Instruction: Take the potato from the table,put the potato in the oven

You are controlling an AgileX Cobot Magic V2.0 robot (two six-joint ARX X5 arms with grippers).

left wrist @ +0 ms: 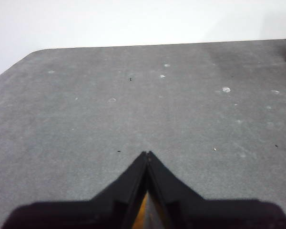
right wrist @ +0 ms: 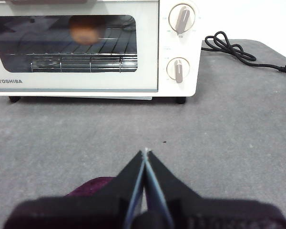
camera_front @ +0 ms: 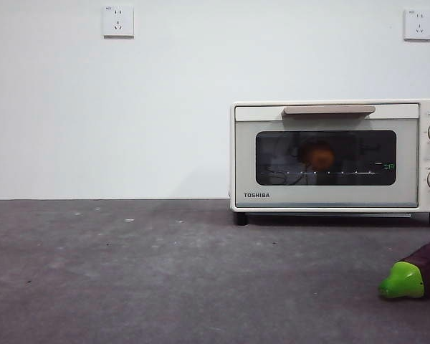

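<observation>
The cream TOSHIBA oven [camera_front: 330, 154] stands at the back right of the table [camera_front: 165, 279] with its door closed. Through the dark glass the orange-brown potato [camera_front: 319, 155] rests on the wire rack; the right wrist view shows the potato [right wrist: 86, 30] behind the oven [right wrist: 148, 52] window too. My right gripper [right wrist: 146, 153] is shut and empty, hovering over the table in front of the oven. My left gripper [left wrist: 147, 154] is shut over the table [left wrist: 133, 105] away from the oven. Neither arm shows in the front view.
A purple eggplant with a green cap [camera_front: 416, 276] lies at the front right; its purple edge [right wrist: 88, 187] peeks out under my right gripper. A black power cord [right wrist: 238, 52] trails beside the oven. Two wall sockets [camera_front: 118, 21] sit on the white wall.
</observation>
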